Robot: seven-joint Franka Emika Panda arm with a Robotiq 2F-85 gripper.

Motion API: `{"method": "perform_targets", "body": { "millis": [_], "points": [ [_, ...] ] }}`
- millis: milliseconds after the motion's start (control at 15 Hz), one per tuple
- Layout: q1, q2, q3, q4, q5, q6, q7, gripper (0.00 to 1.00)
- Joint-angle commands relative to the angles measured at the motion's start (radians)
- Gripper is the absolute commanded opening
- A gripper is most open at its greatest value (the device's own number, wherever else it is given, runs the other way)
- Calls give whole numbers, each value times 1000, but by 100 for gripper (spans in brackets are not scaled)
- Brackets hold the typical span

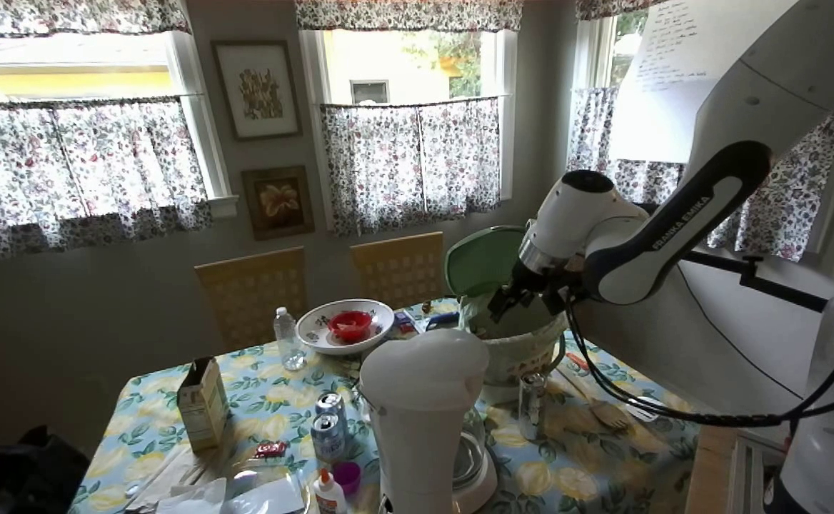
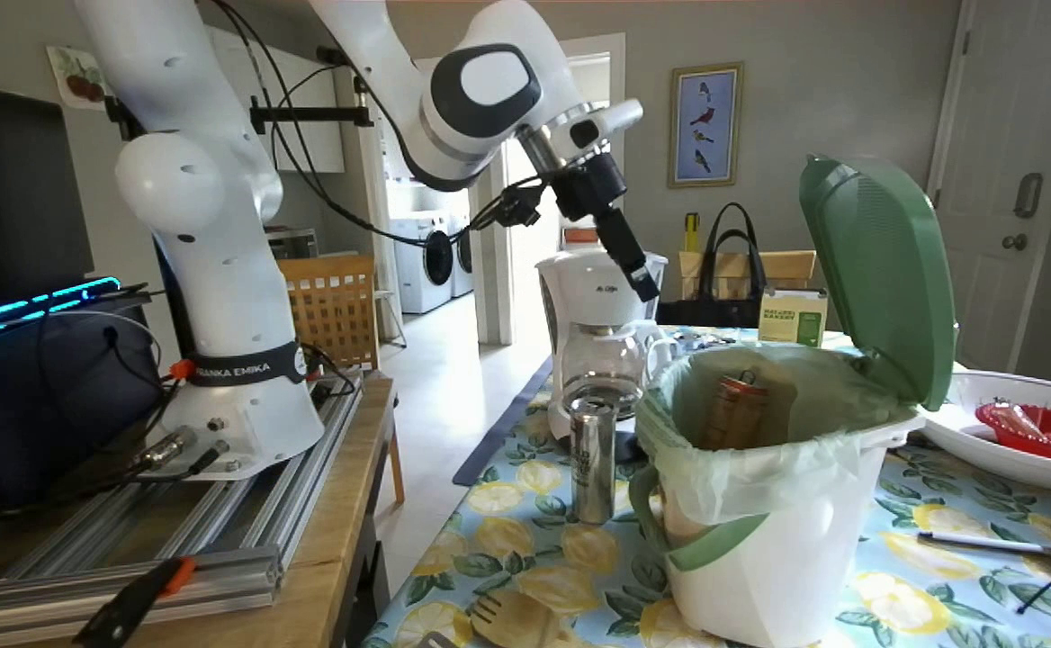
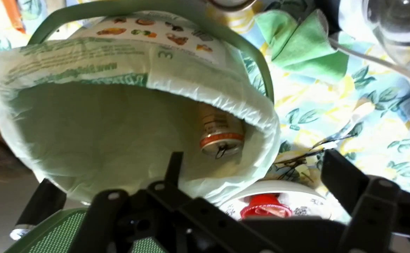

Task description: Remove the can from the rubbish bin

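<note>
The rubbish bin (image 2: 759, 576) is cream-white, lined with a pale green bag, and stands on the table. Its green lid (image 2: 885, 270) is swung up open; it also shows in an exterior view (image 1: 485, 260). A can (image 2: 734, 412) with a red-orange band leans against the inside wall of the bin. In the wrist view the can (image 3: 222, 131) lies tilted, its top with the pull tab facing the camera; its lower end is hidden by the bag's edge. My gripper (image 2: 642, 286) is above the bin, apart from the can. In the wrist view its fingers (image 3: 252, 156) are wide apart with nothing between them.
A tall silver can (image 2: 593, 463) and a white coffee maker (image 2: 602, 288) stand near the bin. A white bowl (image 1: 317, 325) with a red bowl in it, a plastic bottle (image 1: 288, 339), more cans (image 1: 328, 432) and a carton (image 1: 203, 407) stand on the table. A wooden fork (image 2: 512, 616) lies near the bin.
</note>
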Motion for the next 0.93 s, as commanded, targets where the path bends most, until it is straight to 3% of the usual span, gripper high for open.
{"method": "perform_targets", "body": {
  "millis": [0, 133, 200, 333, 400, 467, 533, 867],
  "points": [
    [-13, -91, -13, 31, 20, -70, -10, 100],
    [1, -119, -38, 54, 46, -97, -49, 100],
    [-92, -124, 62, 48, 181, -90, -180, 100],
    [-100, -143, 75, 61, 290, -118, -326, 100],
    [6, -158, -35, 77, 261, -154, -346, 100],
    [21, -165, -48, 92, 309, -183, -414, 100],
    [-92, -160, 63, 102, 397, -184, -488, 100],
    [-118, -166, 57, 192, 519, -292, -764, 100]
  ]
}}
